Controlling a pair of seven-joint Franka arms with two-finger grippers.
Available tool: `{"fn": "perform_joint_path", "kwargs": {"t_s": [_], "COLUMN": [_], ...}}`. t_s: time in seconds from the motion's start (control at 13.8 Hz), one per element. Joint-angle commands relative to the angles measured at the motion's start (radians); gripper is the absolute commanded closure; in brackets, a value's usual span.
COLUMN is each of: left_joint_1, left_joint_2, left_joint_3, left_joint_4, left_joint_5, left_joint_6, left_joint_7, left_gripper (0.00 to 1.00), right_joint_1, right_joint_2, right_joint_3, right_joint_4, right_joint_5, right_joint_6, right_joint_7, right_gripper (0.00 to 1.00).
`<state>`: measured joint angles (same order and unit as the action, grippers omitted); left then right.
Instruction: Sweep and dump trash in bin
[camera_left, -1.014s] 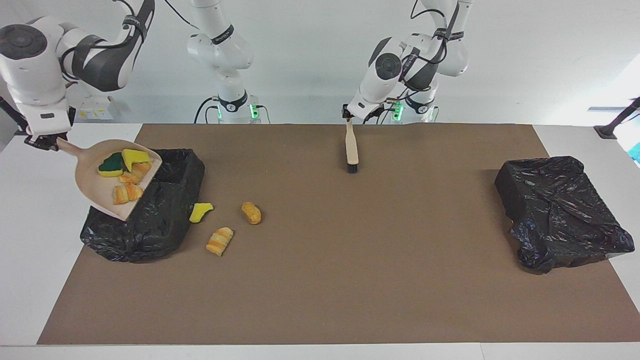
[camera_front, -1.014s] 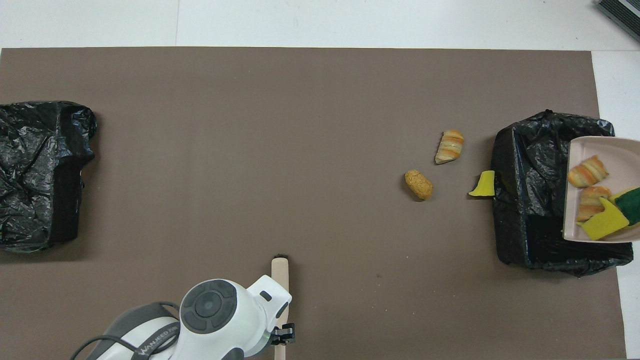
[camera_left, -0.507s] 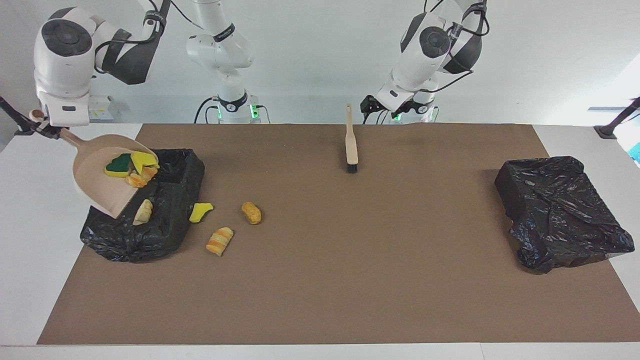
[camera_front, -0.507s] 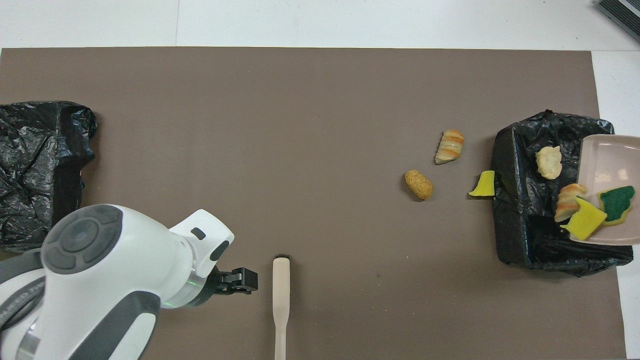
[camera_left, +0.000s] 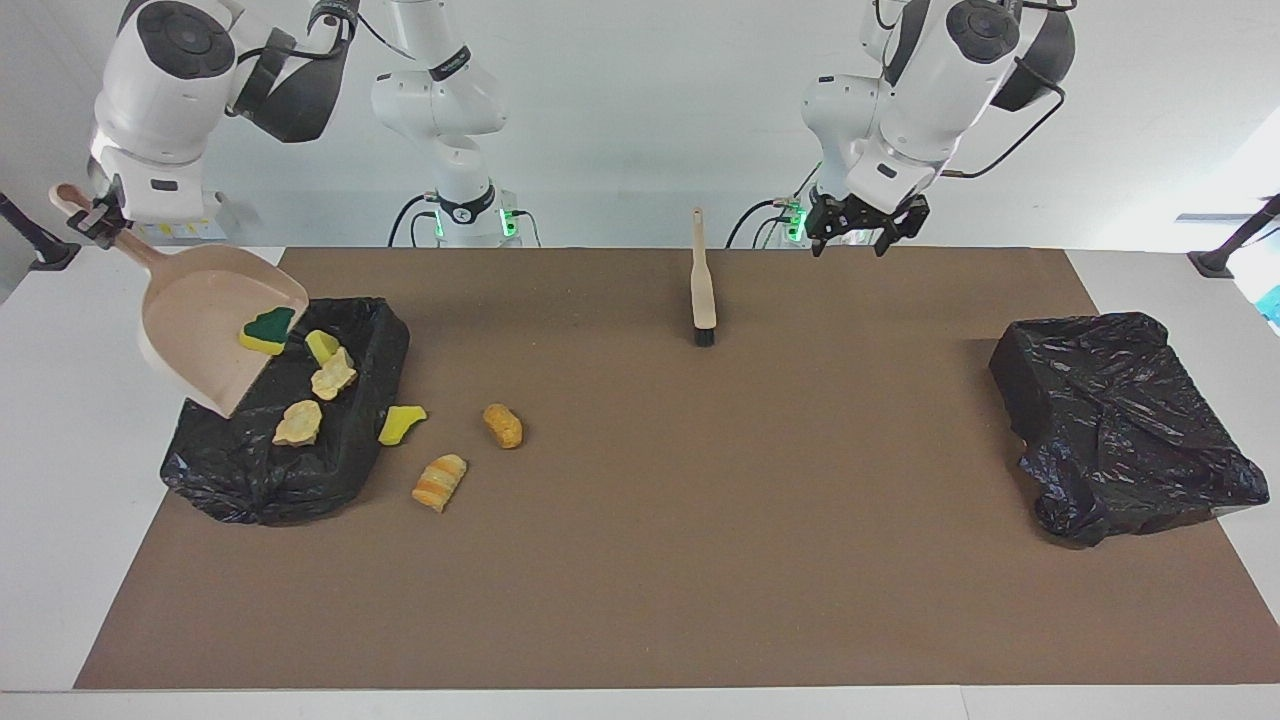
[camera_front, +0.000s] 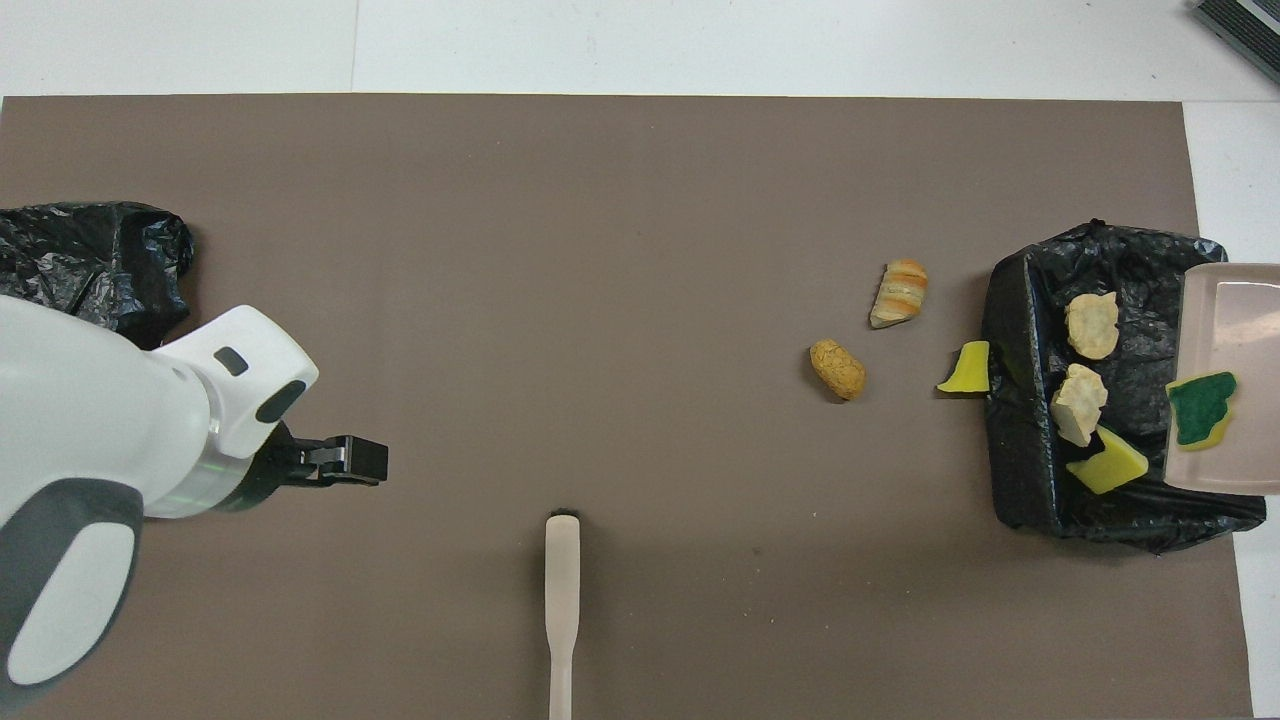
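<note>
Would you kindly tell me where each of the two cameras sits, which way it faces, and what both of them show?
Facing view: high across the table, looking at the robots; both arms show in part, the right gripper holding the tilted beige plastic dustpan over the black-lined bin, the left gripper raised.
Overhead view: high above the robots' end, looking steeply down; only the left arm's wrist and gripper show.
Shared: the flat wooden-handled brush, the bin, the green-topped sponge scrap on the dustpan, and three scraps on the brown mat.

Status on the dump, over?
Right gripper tilts dustpan over bin; green-topped sponge in pan. Left gripper open, moving away from brush. Three scraps on mat.
</note>
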<state>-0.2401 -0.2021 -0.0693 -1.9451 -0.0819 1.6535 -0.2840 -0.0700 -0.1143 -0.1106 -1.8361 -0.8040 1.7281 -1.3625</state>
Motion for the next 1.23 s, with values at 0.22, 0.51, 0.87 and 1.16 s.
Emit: {"fn": "perform_joint_path", "kwargs": {"t_s": [0.22,0.51,0.87,1.16], "left_joint_1": [0.082,0.085,0.119,0.123], "left_joint_2": [0.127,0.180,0.220,0.222], "left_joint_3": [-0.012,-0.010,-0.010,-0.010], "left_joint_4": [0.176,0.254,0.322,0.344], "left_joint_5": [0.075,0.105,0.140,0.139], "left_joint_6": [-0.034,-0.028,-0.057,-0.110], "left_joint_7": [0.097,0.112,0.216,0.270], "left_gripper": [0.00,0.00,0.00,0.00], "right_joint_1": [-0.001,0.009,0.009,-0.002], "right_joint_2": [0.005,0.005,0.007,0.010], "right_joint_3": [0.012,0.017,0.017,0.016], "right_joint_4": [0.017,0.015,0.018,0.034], "right_joint_5": [-0.007,-0.052,-0.075,-0.078], "right_joint_6": [0.022,0.043,0.036,0.034], "right_joint_7": [-0.035,-0.064,-0.099,-0.156], "right_gripper": [1.00,1.00,1.00,1.00]}}
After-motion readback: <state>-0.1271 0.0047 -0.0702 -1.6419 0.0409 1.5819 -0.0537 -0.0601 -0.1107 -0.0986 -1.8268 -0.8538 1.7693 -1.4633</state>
